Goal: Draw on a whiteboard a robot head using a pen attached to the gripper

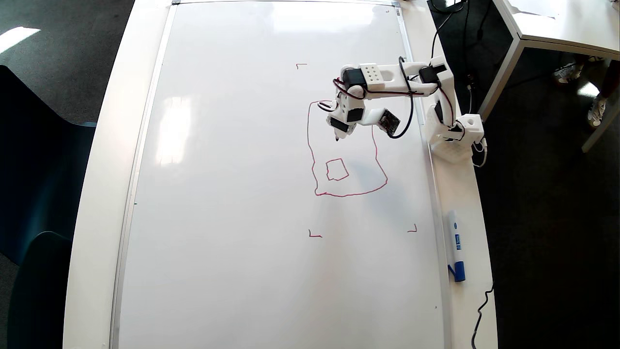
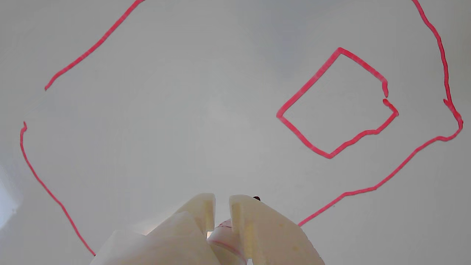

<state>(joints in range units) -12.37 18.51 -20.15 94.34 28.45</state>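
The gripper (image 2: 222, 206) is clenched around the pen (image 2: 225, 235), holding it tip-down inside the outline so it can mark the whiteboard (image 1: 232, 194). Beyond lies the unfinished robot head (image 2: 336, 105), one square drawn.

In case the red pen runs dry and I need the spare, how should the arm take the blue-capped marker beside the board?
Grip the blue-capped marker across its white barrel, coming straight down from above. It lies flat on the table, parallel to the whiteboard edge, so the jaws should span its narrow width, clear of the frame.
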